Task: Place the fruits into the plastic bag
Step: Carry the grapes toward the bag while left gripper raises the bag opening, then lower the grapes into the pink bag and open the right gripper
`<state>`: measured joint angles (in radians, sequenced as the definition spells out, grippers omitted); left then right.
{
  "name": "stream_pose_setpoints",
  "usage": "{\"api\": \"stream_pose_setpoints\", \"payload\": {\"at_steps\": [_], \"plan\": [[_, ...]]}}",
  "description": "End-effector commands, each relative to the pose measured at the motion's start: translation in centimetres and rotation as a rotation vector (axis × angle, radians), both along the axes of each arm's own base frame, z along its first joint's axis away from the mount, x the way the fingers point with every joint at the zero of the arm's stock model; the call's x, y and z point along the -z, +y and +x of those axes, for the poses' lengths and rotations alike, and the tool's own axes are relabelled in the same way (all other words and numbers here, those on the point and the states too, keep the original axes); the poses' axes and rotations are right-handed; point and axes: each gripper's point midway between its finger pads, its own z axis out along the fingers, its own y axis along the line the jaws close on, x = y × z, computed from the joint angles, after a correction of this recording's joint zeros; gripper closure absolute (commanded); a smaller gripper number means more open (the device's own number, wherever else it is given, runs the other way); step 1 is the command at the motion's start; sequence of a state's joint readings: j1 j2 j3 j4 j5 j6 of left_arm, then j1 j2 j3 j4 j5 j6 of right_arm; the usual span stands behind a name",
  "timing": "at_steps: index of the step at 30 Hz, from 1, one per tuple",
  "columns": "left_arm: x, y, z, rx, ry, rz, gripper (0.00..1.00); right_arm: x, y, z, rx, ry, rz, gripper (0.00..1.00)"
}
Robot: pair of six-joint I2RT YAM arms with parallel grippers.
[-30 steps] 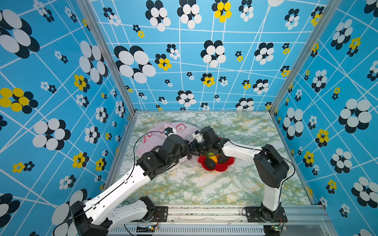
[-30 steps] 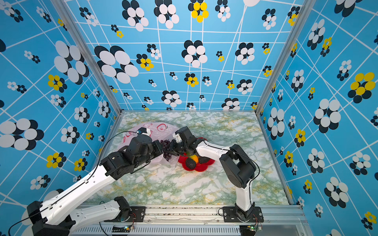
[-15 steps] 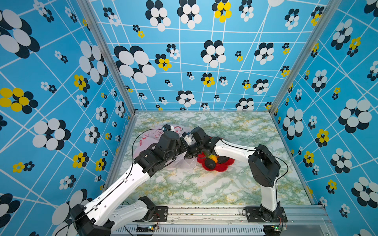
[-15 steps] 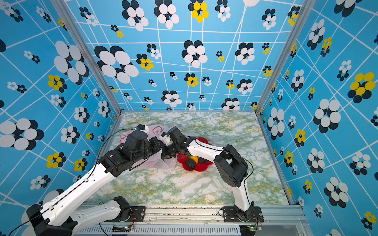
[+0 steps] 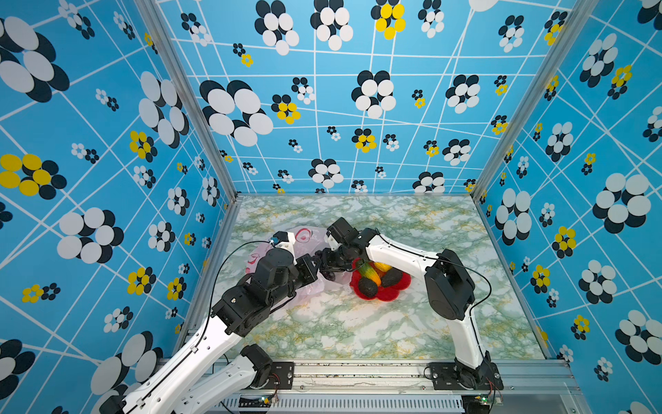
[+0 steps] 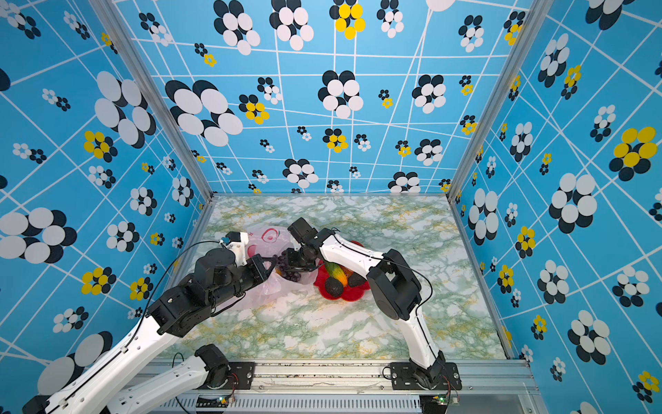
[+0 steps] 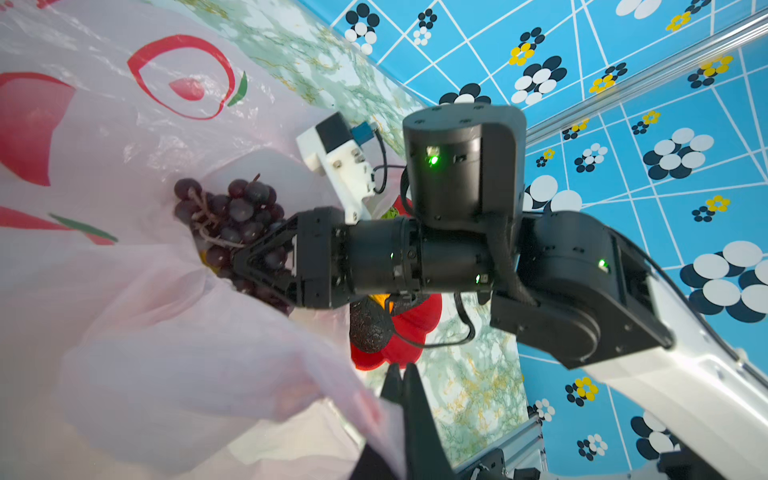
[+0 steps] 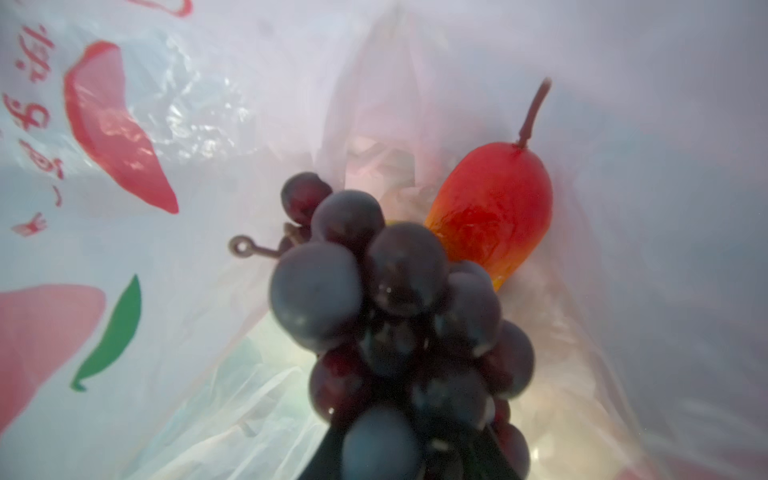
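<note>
Left of the red flower-shaped dish [image 5: 390,292] and a little lower than a second ago, the right gripper [image 7: 259,266] now reaches into the mouth of the plastic bag [image 7: 145,332], clamped on the grape bunch [image 7: 232,216]. The left gripper [image 7: 401,386] is pinched tight on the bag's rim.

Red characters [image 8: 35,120] run down the film, too loose and blurred to read. Beside them are a printed red apple outline [image 7: 180,77] and green leaves. The bag is thin, crinkly, translucent pale pink.

The grapes are glossy dark purple on a brown stem with a looped end. A red-yellow mango [image 8: 494,208] lies inside the bag, just past them. The dish, beside the bag, holds an avocado [image 5: 367,286] and a green-yellow-orange oblong fruit [image 5: 369,272].
</note>
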<state>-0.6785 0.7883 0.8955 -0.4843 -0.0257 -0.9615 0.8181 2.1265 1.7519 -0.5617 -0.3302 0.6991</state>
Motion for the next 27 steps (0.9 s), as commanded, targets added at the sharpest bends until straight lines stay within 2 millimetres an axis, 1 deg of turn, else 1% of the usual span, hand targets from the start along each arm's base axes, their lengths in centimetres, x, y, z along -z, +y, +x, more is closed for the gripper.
{"api": "stream_pose_setpoints", "payload": {"at_steps": [1, 5, 8, 9, 11, 15, 17, 19, 22, 26, 27], "plan": [[1.4, -0.4, -1.4, 0.041, 0.039, -0.008, 1.0, -1.6, -2.1, 3.2, 0.112, -0.063, -0.052, 0.68], [3.5, 0.0, -2.7, 0.05, 0.091, 0.011, 1.0, -2.5, -3.5, 5.9, 0.171, -0.101, -0.074, 0.68], [4.6, 0.4, -3.3, 0.036, 0.111, 0.004, 1.0, -2.6, -4.1, 7.3, 0.194, -0.099, -0.068, 0.67], [4.9, 0.5, -3.5, 0.032, 0.118, 0.003, 1.0, -2.7, -4.0, 7.5, 0.192, -0.098, -0.055, 0.68], [5.6, 0.9, -3.7, 0.02, 0.132, 0.003, 1.0, -3.0, -3.2, 7.5, 0.168, -0.091, 0.001, 0.67], [6.7, 1.7, -4.1, -0.011, 0.157, 0.018, 1.0, -4.1, -0.7, 6.1, 0.092, -0.077, 0.178, 0.67], [7.3, 2.2, -4.2, -0.033, 0.17, 0.029, 1.0, -4.7, 0.4, 4.8, 0.032, -0.087, 0.265, 0.67], [7.9, 2.7, -4.2, -0.056, 0.182, 0.039, 1.0, -5.0, 1.0, 3.3, -0.029, -0.084, 0.327, 0.67], [8.7, 3.4, -4.1, -0.084, 0.2, 0.044, 1.0, -4.2, 1.2, 1.0, -0.115, -0.051, 0.378, 0.68], [9.8, 4.6, -4.2, -0.135, 0.236, 0.029, 1.0, -4.7, 1.3, -1.1, -0.213, -0.078, 0.472, 0.65], [9.9, 4.9, -4.2, -0.143, 0.239, 0.024, 1.0, -4.9, 1.2, -1.3, -0.228, -0.104, 0.482, 0.65]]}}
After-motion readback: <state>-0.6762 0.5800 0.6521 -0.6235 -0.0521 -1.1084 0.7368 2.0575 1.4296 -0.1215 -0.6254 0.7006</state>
